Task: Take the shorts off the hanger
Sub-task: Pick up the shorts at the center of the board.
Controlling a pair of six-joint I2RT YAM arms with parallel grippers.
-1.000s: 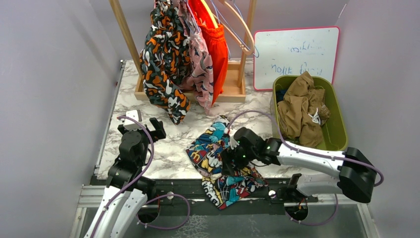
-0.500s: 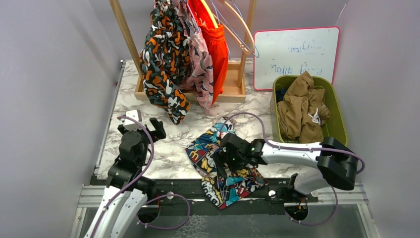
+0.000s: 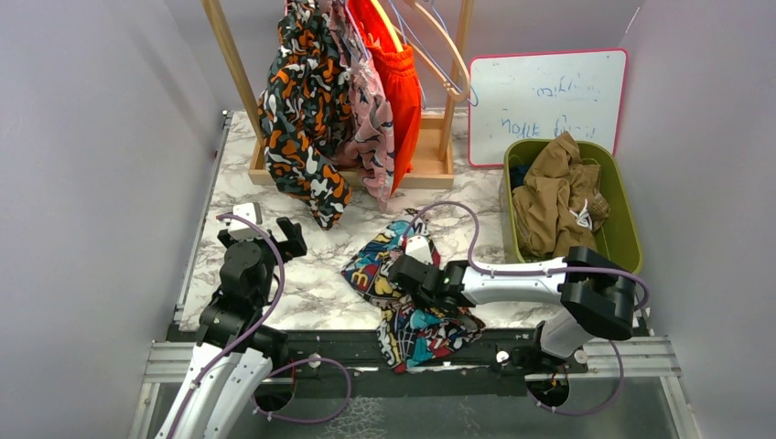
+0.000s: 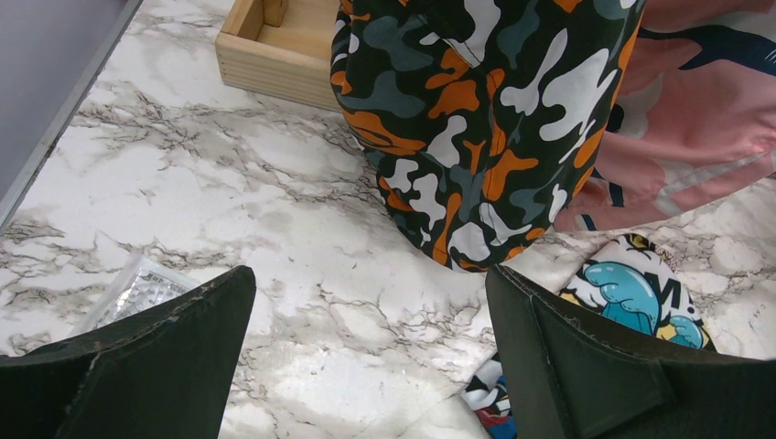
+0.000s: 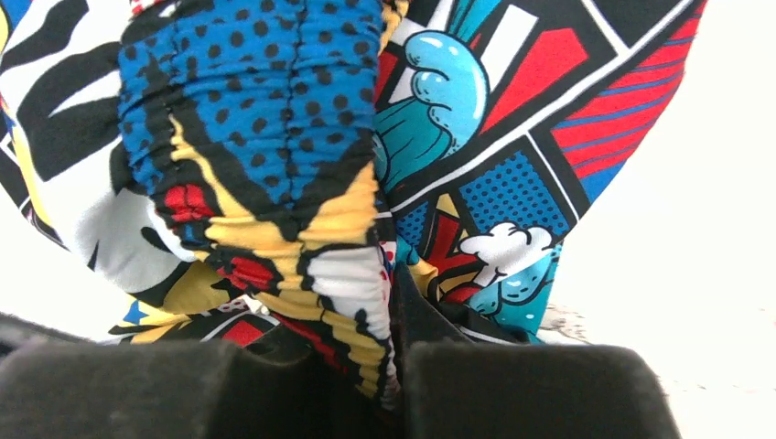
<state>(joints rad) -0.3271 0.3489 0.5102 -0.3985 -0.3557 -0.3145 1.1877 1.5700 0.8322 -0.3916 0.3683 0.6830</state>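
2 pincers: right pincer (image 5: 393, 352) pinches comic-print shorts (image 5: 274, 137), left pincer (image 4: 366, 302) gapes empty; whiteboard (image 3: 547, 101) scrawl unreadable.

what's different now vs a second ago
The right pincer came down onto the multicolour print shorts lying on the table and closed on a fold of them; the fabric looks more bunched. The left pincer stayed open and still. The shorts on the rack and the tan shorts in the green bin are unchanged.
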